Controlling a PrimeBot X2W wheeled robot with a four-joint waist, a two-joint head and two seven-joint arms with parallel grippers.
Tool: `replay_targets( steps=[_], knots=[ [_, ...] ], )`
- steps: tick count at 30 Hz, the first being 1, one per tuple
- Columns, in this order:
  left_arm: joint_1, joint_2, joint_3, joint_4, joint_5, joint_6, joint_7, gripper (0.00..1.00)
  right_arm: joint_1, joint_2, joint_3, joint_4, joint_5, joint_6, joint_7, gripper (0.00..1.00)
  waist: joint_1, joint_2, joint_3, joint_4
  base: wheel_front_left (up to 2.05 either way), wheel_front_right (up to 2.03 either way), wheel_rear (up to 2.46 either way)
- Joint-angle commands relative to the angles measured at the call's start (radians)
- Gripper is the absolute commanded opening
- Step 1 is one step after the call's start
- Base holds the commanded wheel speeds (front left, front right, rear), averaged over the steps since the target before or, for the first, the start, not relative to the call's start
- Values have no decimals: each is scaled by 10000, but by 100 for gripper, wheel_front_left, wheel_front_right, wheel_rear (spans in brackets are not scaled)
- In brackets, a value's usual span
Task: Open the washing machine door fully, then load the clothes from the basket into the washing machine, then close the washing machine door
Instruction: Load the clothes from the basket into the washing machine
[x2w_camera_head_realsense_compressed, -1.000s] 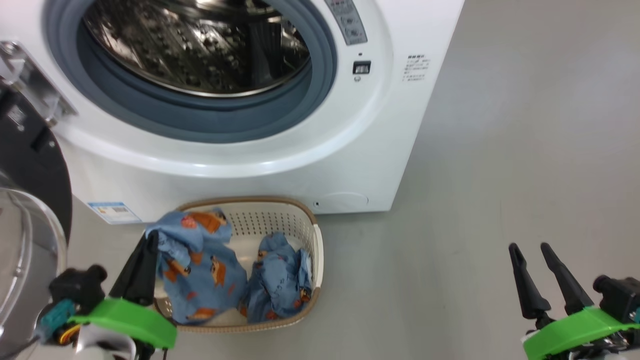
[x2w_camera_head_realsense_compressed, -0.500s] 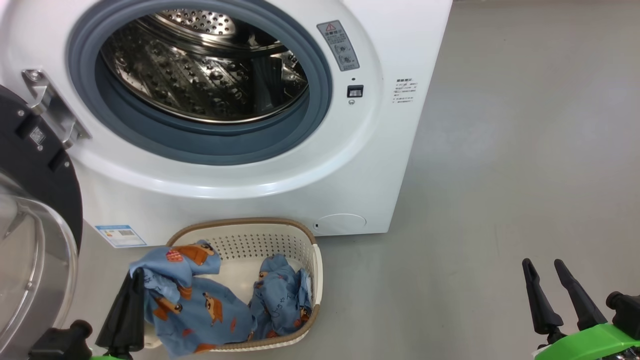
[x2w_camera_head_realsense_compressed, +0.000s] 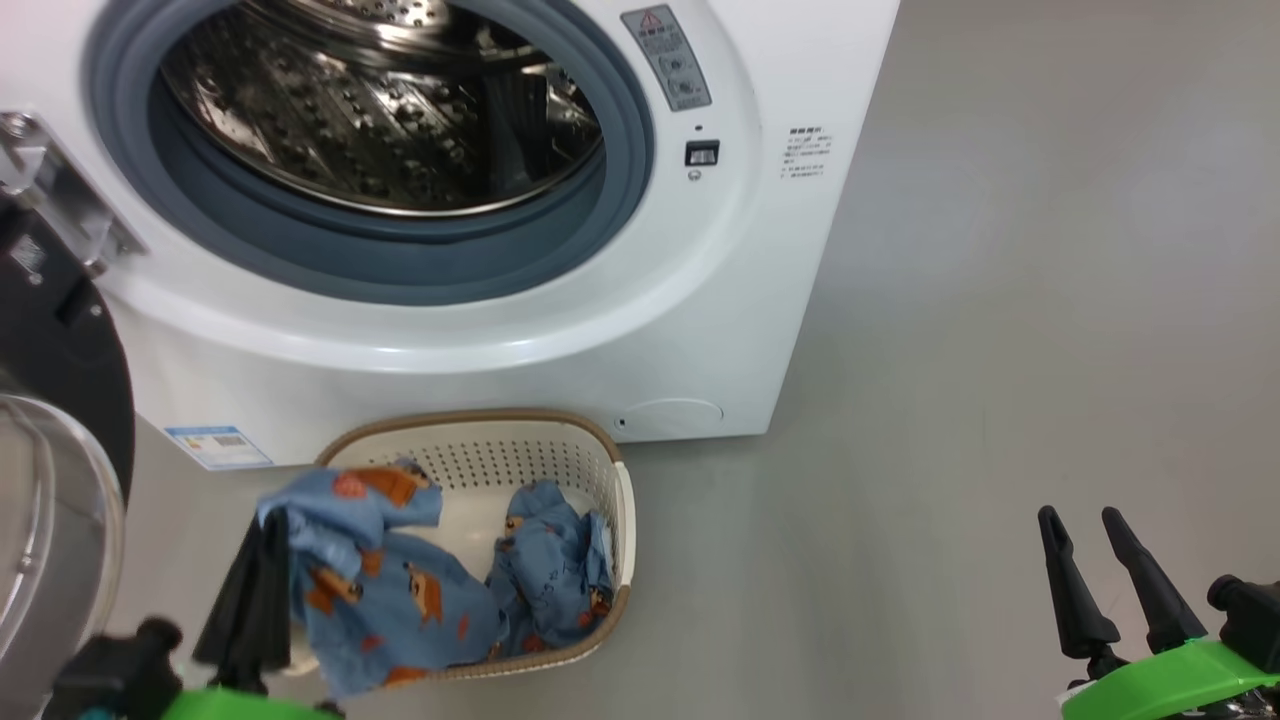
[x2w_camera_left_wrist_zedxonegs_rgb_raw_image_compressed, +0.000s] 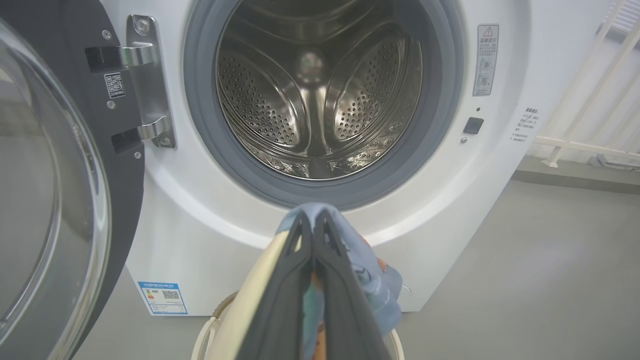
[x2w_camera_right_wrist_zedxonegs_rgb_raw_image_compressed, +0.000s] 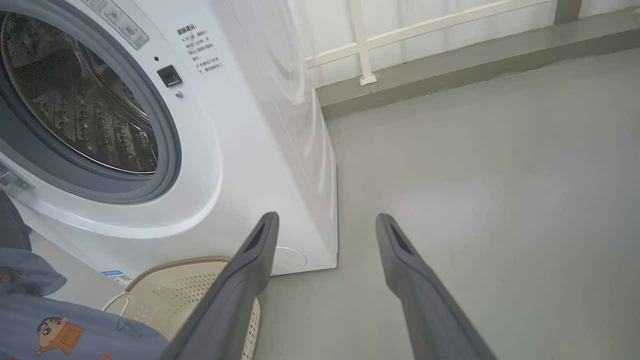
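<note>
Left end effector (x2w_camera_left_wrist_zedxonegs_rgb_raw_image_compressed: 313, 216) clenched on the clothes (x2w_camera_head_realsense_compressed: 400, 600) (above the basket (x2w_camera_head_realsense_compressed: 510, 460)); right end effector (x2w_camera_head_realsense_compressed: 1078, 515) spread wide, empty.

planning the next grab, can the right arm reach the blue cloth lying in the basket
Probably yes. The right gripper is open, with just floor between it and the basket; the cloth lies uncovered at its right end.

The washing machine door (x2w_camera_head_realsense_compressed: 62, 370) is cut off at left.
</note>
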Motion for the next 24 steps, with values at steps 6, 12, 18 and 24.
replay_targets(
  steps=[6,12,18,24],
  knots=[
    [-2136,360,15,72,-6,-15,-66,0,-613,-42,350,-400,-191,16,-59,100,1,0,785,-115,0,0,0],
    [-4509,530,-340,703,-118,-15,-66,0,-1204,36,616,-442,-360,16,-59,100,1,0,1513,-234,0,0,0],
    [-7046,566,-770,2147,-410,-15,-66,0,-1768,77,883,-452,-587,16,-59,100,1,0,2093,-344,0,0,0],
    [-8790,553,-1065,3662,-704,-15,-66,0,-2072,98,1096,-436,-844,16,-59,100,1,0,2436,-446,0,0,0]
  ],
)
